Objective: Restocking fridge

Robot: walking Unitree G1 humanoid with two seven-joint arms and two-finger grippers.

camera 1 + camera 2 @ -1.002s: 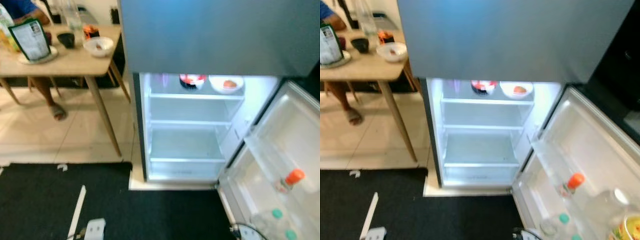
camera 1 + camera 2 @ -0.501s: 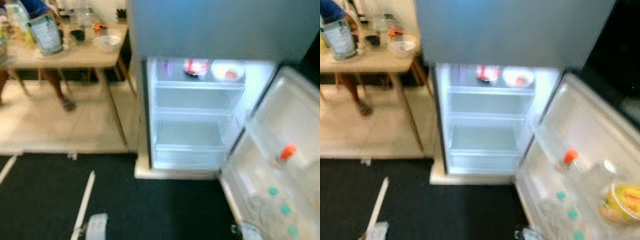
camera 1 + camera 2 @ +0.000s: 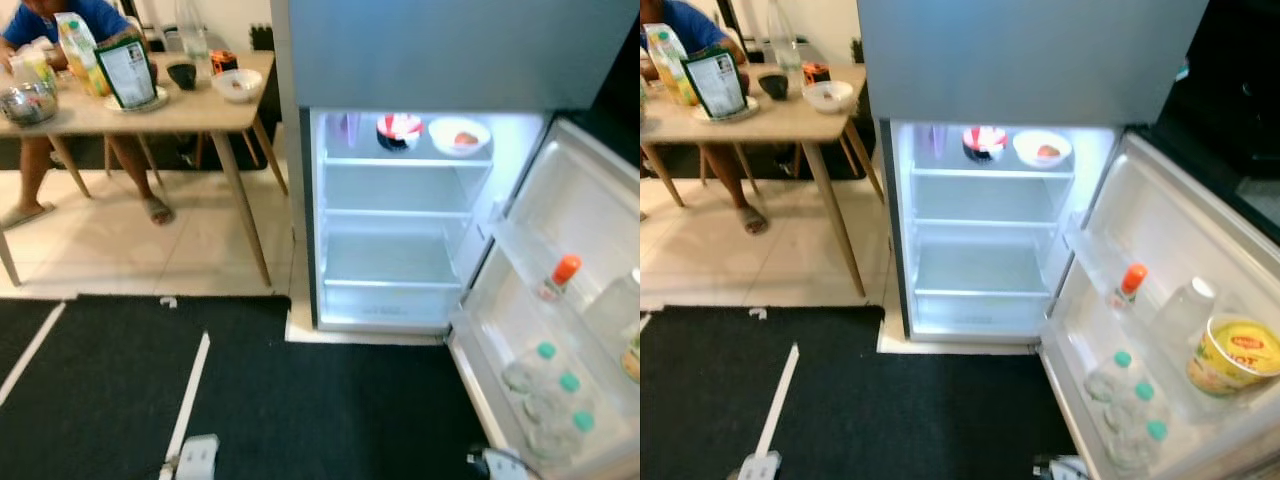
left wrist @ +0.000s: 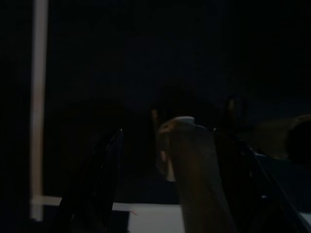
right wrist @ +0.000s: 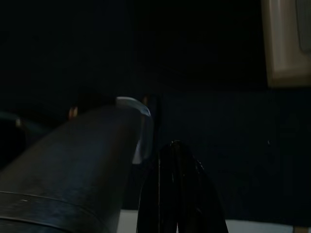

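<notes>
The fridge (image 3: 420, 60) stands with its lower compartment lit, and its door (image 3: 1160, 250) is swung out to the right. On the top shelf sit a red-and-white bowl (image 3: 399, 130) and a white bowl of food (image 3: 459, 136); the lower shelves (image 3: 395, 265) are bare. The door racks hold an orange-capped bottle (image 3: 1129, 284), several teal-capped water bottles (image 3: 1128, 398) and a yellow noodle cup (image 3: 1231, 352). Both arms hang in the dark. In the left wrist view a brownish shape with a pale top (image 4: 187, 155) rises by my left gripper (image 4: 175, 160). A dark cylinder (image 5: 82, 160) lies by my right gripper (image 5: 160, 184).
A wooden table (image 3: 190, 110) stands left of the fridge with cartons, a bowl (image 3: 236, 84) and bottles on it. A seated person (image 3: 60, 20) is behind it, feet on the tiles. A black mat (image 3: 300, 410) with white tape lines (image 3: 190, 385) covers the floor in front.
The whole picture has shifted: the camera has drawn back and turned left, so more of the table, mat and fridge door shows. Nothing in the scene has visibly moved.
</notes>
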